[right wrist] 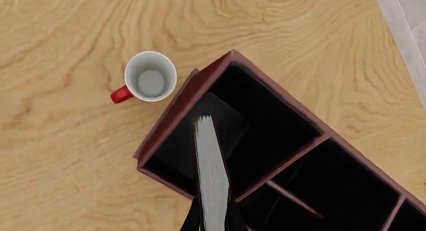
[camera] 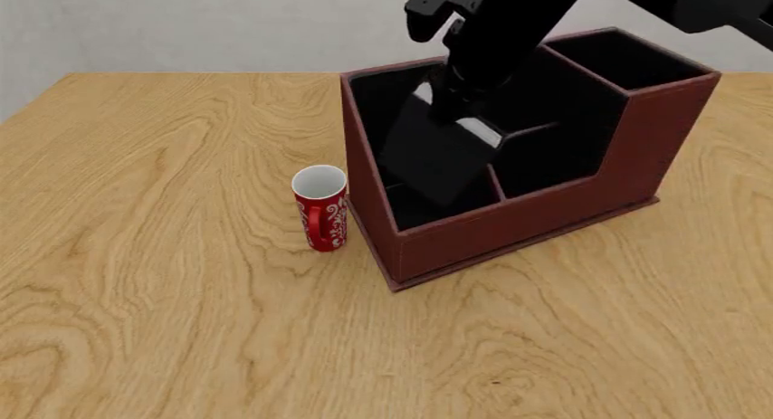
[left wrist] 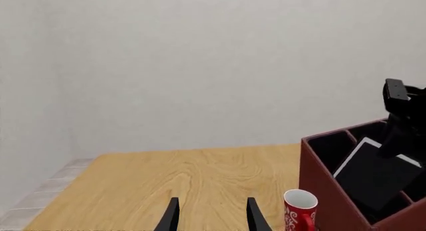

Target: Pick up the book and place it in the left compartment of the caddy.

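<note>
Book (camera: 433,157) is hanging tilted, lower part already inside the caddy's (camera: 531,222) left compartment (right wrist: 263,122), right gripper (right wrist: 211,222) fingers pinching its top edge; release is remaining, while the left gripper (left wrist: 210,214) is idling, fingers spread, over bare table (camera: 157,283) near the mug (camera: 321,208).

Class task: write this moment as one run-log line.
phase: placing | right gripper: shut on book, tilted inside left compartment of caddy | left gripper: open, idle | mug: upright beside caddy
</note>
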Action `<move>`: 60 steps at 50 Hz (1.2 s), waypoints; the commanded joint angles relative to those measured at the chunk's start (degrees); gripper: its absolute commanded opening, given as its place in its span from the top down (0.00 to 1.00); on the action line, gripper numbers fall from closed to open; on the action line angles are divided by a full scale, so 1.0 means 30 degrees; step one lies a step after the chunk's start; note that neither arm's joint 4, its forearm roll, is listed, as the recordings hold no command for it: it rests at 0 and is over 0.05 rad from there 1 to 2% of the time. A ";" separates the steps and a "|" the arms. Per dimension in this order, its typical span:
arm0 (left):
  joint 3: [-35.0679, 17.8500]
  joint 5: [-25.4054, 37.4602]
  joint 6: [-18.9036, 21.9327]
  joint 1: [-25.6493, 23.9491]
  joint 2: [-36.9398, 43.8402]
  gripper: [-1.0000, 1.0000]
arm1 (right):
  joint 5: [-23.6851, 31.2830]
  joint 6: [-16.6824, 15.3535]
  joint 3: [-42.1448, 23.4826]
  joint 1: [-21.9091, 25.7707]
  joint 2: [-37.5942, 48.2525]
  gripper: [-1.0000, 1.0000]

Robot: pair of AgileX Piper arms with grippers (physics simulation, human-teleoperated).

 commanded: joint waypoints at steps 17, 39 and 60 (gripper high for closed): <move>0.0516 -0.0383 -0.0019 0.0257 0.0000 0.00 | 0.0000 0.1311 -0.0833 0.0196 0.1334 1.00; 0.0629 -0.0359 0.0063 0.0317 0.0000 0.00 | -0.0001 0.1957 -0.1173 0.0202 0.2238 1.00; 0.0827 -0.0428 0.0278 0.0184 0.0000 0.00 | -0.0001 0.2692 -0.1498 0.0464 0.2825 1.00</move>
